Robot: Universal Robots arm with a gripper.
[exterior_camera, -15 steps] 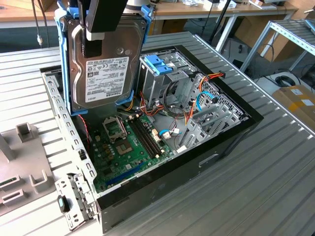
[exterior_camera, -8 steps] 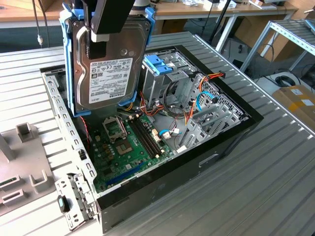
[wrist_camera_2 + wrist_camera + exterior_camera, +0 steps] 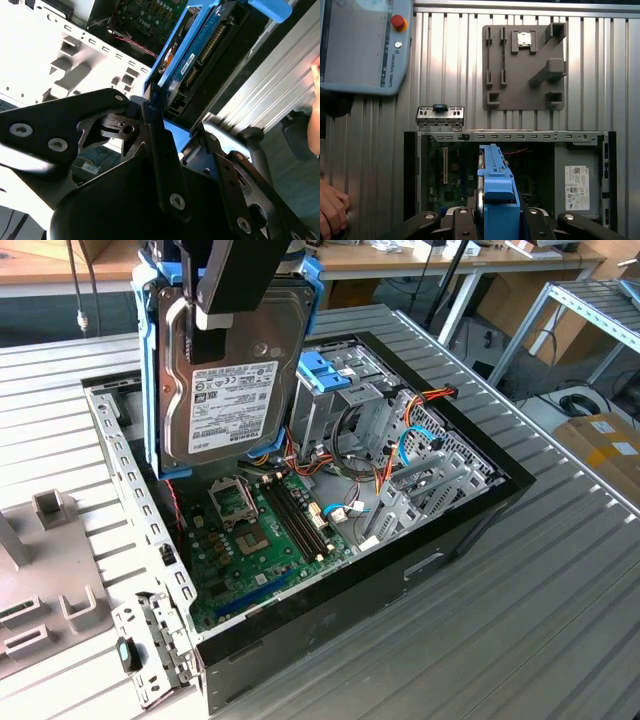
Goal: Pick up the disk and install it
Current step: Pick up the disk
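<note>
**Holding disk over open case**

1. Gripper [image 3: 212, 325]: jaws closed on the disk [image 3: 230, 380], one finger across its labelled face and the other behind it. In the second wrist view, the fingers [image 3: 156, 135] clamp the blue rail on both sides.
2. Disk pos.: upper left-centre of the exterior view, upright, label facing the camera, blue rail along both long edges. It hangs over the case [image 3: 420, 570], above the board [image 3: 250, 540]. No contact with the board is visible.
3. First wrist view: disk [image 3: 497, 195] appears edge-on, approx. centred over the case opening.
4. Cage [image 3: 325, 370] with blue handle: just beside the disk, toward the exterior view's right, inside the case.
5. Table [image 3: 540, 640]: ribbed metal; the case rests on it.
6. Plate [image 3: 525, 65]: grey fixture on the table, apart from the case.
7. Pendant [image 3: 365, 45]: on the table. A person's hand [image 3: 332, 210] rests on the table nearby.
</note>
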